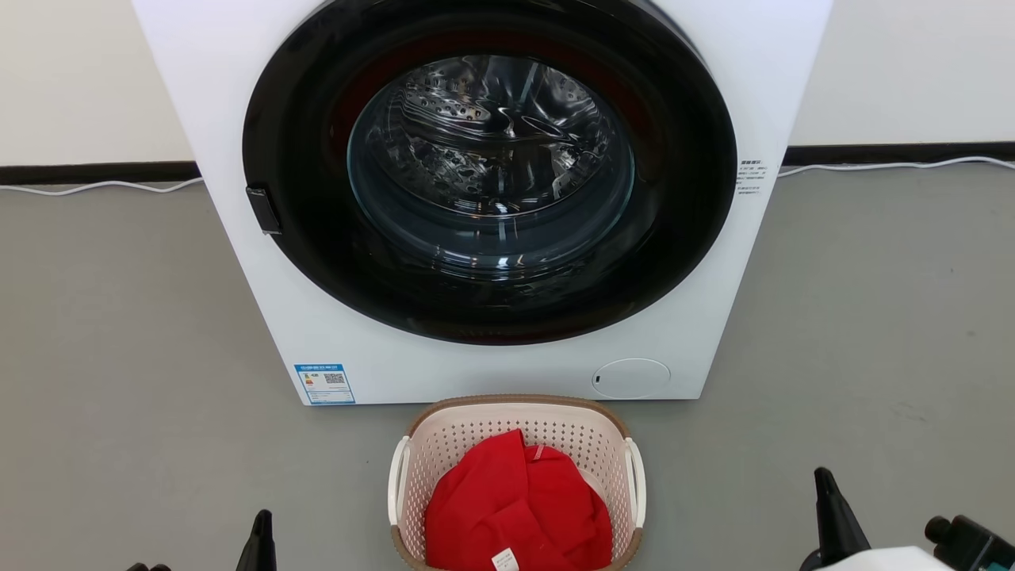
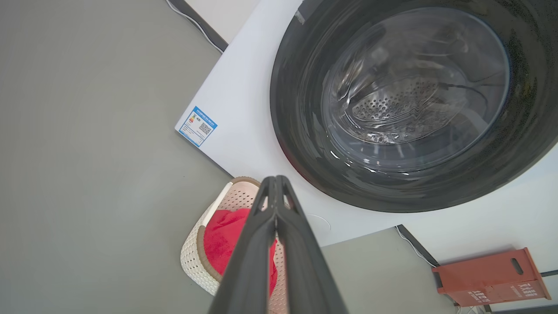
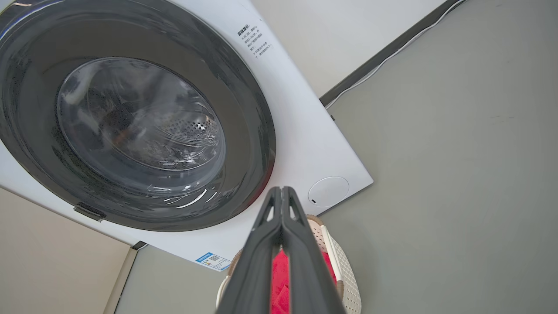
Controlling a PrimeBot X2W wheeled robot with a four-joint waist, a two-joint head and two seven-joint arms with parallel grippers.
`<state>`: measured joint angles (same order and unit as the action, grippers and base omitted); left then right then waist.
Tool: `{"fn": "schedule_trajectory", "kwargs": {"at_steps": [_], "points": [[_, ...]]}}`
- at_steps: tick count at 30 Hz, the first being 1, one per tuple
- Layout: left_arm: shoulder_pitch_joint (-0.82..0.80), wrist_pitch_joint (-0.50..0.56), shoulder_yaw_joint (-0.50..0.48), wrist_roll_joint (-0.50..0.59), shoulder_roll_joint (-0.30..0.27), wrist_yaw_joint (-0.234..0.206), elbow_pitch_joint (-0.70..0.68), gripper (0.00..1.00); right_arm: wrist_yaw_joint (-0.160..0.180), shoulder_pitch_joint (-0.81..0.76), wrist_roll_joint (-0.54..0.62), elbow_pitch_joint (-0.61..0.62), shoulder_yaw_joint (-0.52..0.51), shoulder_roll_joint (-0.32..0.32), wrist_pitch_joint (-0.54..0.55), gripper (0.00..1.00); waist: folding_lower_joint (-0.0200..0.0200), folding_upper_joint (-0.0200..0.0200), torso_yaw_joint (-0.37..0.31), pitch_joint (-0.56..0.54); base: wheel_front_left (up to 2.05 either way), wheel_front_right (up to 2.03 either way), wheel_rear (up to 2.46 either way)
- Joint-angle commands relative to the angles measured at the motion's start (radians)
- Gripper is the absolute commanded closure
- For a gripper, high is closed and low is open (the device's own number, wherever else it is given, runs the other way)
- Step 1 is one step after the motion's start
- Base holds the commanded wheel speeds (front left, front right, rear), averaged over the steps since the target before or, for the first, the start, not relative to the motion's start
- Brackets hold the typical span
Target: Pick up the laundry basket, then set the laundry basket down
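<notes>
A matte grey floor (image 1: 119, 317) is spread beneath everything, smooth and faintly scuffed. On it a boxy white washing machine (image 1: 333, 357) with a glossy front is stood against the pale wall. Its face is taken up by a round black door (image 1: 301, 198), in which a domed glass porthole (image 1: 492, 159) is set; a perforated steel drum is seen through the glass. The laundry basket (image 1: 492, 432) is placed on the floor just in front of the machine's lower edge, upright, between the two grippers and apart from both. Its cream plastic walls are pierced with rows of small holes, its rim is banded in brown woven-look trim, and a white loop handle (image 1: 396, 484) is fixed at each side. A crumpled red garment (image 1: 515, 507) of soft cloth is heaped inside. An orange-red slotted box (image 2: 488, 277) is seen by the wall. The left gripper (image 2: 275, 181) and the right gripper (image 3: 282, 192) are held above the floor, their dark tapered jaws pressed together with nothing between. A blue rectangular label (image 1: 324, 383) and a round white cover (image 1: 631, 377) are borne low on the machine.
</notes>
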<state>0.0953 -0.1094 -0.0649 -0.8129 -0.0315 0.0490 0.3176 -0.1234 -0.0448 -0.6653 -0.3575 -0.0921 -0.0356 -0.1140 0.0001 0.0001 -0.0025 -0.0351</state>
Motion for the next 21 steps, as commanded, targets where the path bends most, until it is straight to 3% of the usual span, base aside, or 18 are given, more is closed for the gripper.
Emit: {"fn": "schedule_trajectory", "kwargs": {"at_steps": [1,21], "points": [[-0.053,0.007,-0.017,-0.026,-0.01,0.01,-0.03,1.0,-0.003,0.052,-0.03,0.034,0.006,-0.009,0.008,1.0,-0.0001,-0.0001,0.0,0.0,0.0,0.0,0.0],[-0.092,0.063,-0.025,-0.225,-0.012,0.029,-0.041,1.0,-0.004,0.078,-0.267,0.054,-0.001,-0.01,0.065,1.0,-0.0001,-0.0001,0.001,0.01,0.0,0.0,0.0]]}}
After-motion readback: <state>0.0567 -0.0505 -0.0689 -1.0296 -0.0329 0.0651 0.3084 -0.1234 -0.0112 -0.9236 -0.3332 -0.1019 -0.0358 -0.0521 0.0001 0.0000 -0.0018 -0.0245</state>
